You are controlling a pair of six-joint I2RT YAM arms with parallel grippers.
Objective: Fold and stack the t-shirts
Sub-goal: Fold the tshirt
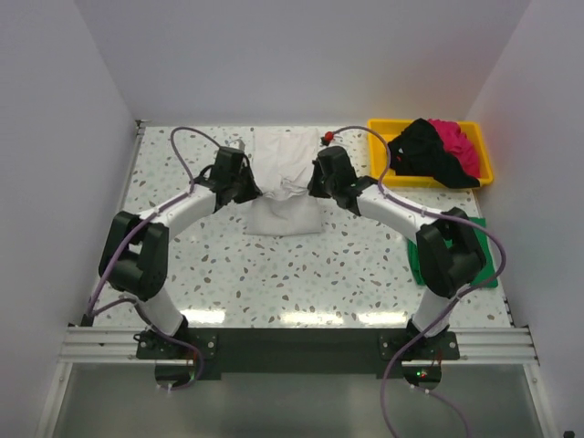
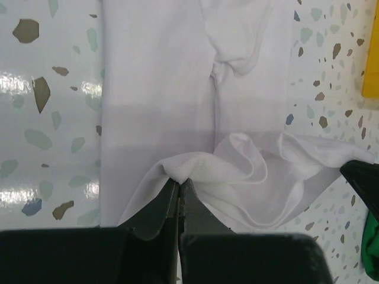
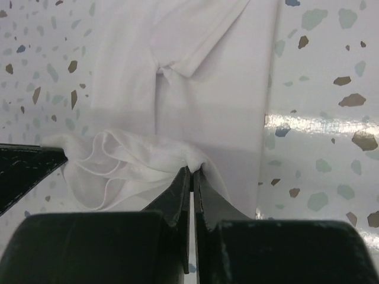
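Top external view: a plain white cotton t-shirt (image 1: 285, 151) lies at the far middle of the speckled terrazzo counter (image 1: 274, 274), its near end gathered up between the two arms. From above, both grasps are hidden by the wrists. The left wrist view shows the left fingers (image 2: 169, 198) pressed together on a pinched fold of the white cloth. The right wrist view shows the right fingers (image 3: 180, 189) likewise closed on a fold at the opposite side, with slack fabric sagging between the two. A crumpled black t-shirt (image 1: 420, 151) and a magenta-pink t-shirt (image 1: 459, 141) are heaped in a yellow plastic tray (image 1: 379, 128) at the far right, their outlines hard to make out. A green t-shirt (image 1: 489, 276) lies at the right edge, mostly covered by the right arm.
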